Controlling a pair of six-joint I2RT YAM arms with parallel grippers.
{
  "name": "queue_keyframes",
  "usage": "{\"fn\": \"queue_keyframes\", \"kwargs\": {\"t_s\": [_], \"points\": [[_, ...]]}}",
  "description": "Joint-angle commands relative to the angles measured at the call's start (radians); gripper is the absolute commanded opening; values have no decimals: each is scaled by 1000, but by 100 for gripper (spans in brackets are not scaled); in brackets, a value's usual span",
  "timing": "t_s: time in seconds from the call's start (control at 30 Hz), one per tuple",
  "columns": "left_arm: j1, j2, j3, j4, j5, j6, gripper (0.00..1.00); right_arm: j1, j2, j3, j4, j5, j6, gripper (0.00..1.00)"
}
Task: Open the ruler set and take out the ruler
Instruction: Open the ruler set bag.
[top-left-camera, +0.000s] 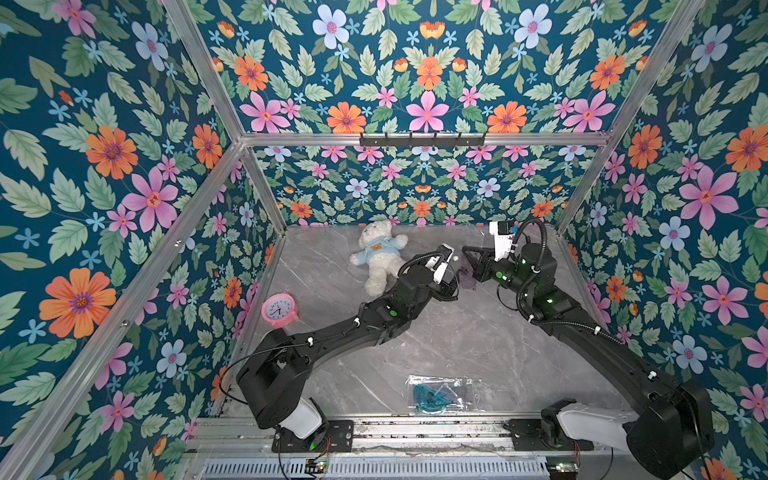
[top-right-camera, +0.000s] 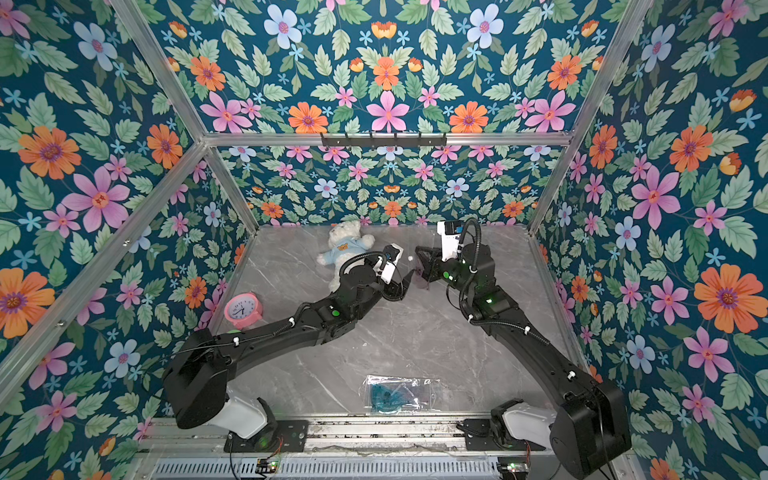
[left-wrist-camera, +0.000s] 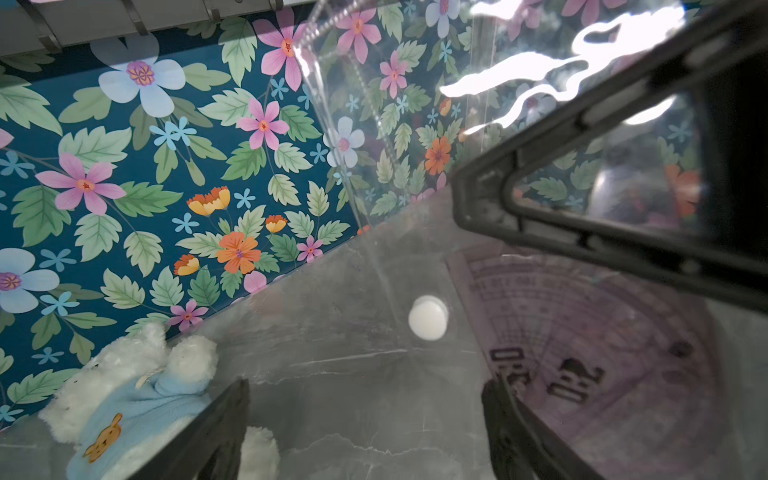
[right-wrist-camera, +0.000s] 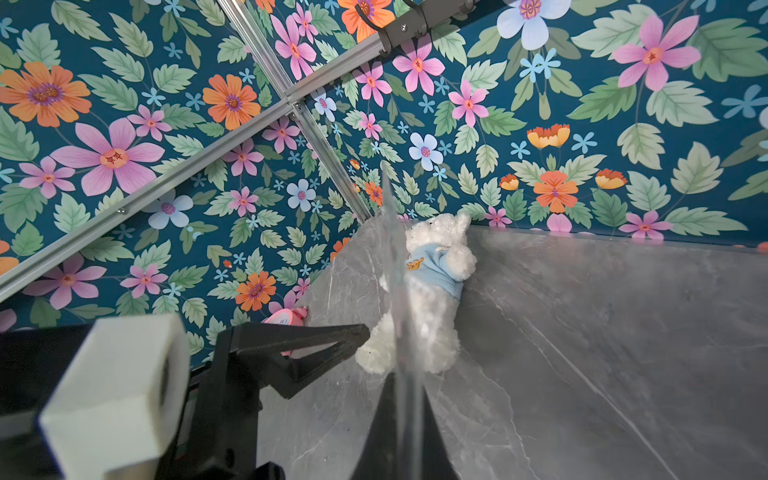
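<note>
Ruler set (left-wrist-camera: 407, 266), a clear pouch, is held upright toward twelve o'clock, between your two arms. Whether its lower edge touches down on the surface (top-left-camera: 436, 332) cannot be told. Its purple ruler (left-wrist-camera: 582, 332) sits inside, so nothing is out yet. The white snap (left-wrist-camera: 428, 318) looks fastened to me, though these views do not settle it. Judged from this, you have the pickup and hold done; opening the flap and drawing the ruler out are left.

Your right pincer (right-wrist-camera: 397, 386) is clamped tight on the pouch, the film running straight between its jaws. Your left pincer (left-wrist-camera: 365, 384) stands wide and empty at nine o'clock of the pouch, facing the snap and touching nothing that shows.

A second clear pouch (top-left-camera: 436, 397) with blue pieces lies at six o'clock, and the teddy bear (top-left-camera: 380, 257) lies at nine o'clock beyond your left pincer.
</note>
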Motion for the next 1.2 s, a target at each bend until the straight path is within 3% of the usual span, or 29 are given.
{"fn": "queue_keyframes", "kwargs": {"t_s": [0.0, 0.47, 0.8, 1.03, 1.17], "points": [[-1, 16, 12, 33, -39, 6, 89, 4, -5, -3, 28, -22, 14, 0], [-2, 29, 8, 107, -186, -28, 87, 11, 9, -16, 31, -37, 18, 0], [-2, 28, 2, 145, -194, -29, 76, 12, 16, -12, 27, -45, 23, 0], [-2, 36, 9, 145, -184, -29, 75, 14, 25, -10, 25, -46, 26, 0], [-2, 36, 10, 145, -175, -31, 64, 13, 24, -6, 25, -46, 26, 0]]}}
